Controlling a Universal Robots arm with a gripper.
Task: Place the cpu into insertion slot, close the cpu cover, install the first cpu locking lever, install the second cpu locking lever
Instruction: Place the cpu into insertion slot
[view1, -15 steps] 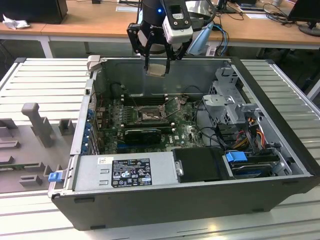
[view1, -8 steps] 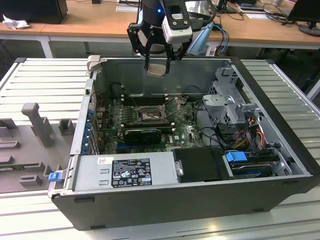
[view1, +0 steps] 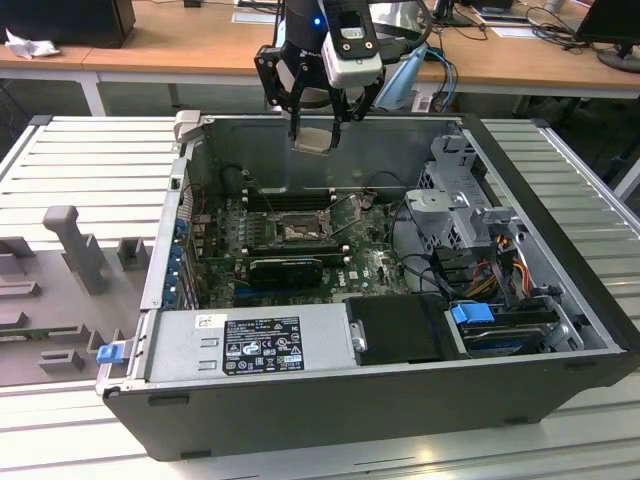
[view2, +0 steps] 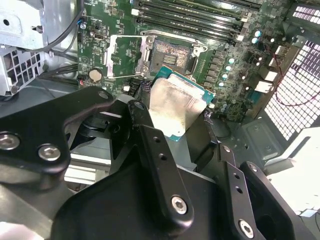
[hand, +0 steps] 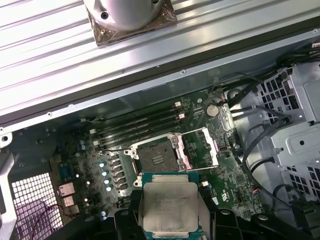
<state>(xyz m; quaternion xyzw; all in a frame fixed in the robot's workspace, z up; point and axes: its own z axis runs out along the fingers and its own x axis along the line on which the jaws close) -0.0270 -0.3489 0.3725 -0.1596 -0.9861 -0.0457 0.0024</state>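
- Pale silvery cpu (hand: 170, 205) was pinched flat between the two black fingers (view2: 141, 117) of the gripper (view1: 315, 130). They were closed in on its opposite edges, heat-spreader side up.
- In the exterior view, chip and gripper hung up above the open computer case (view1: 400, 400), near its far wall and well clear of the motherboard (view1: 370, 265).
- The insertion slot (hand: 155, 157) sat bare down on the board, dark contact field showing, with nothing in it.
- The cpu cover (hand: 200, 147) was flipped open off the slot, its silvery frame on the side toward the coin cell battery (hand: 213, 110).
- Long black memory slots (hand: 135, 125) ran just beside the socket on its other side.
- In both wrist views the cpu (view2: 175, 107) was apart from the socket (view2: 172, 56), not touching it.
- The case sat on a grey slatted metal table (view1: 90, 160).
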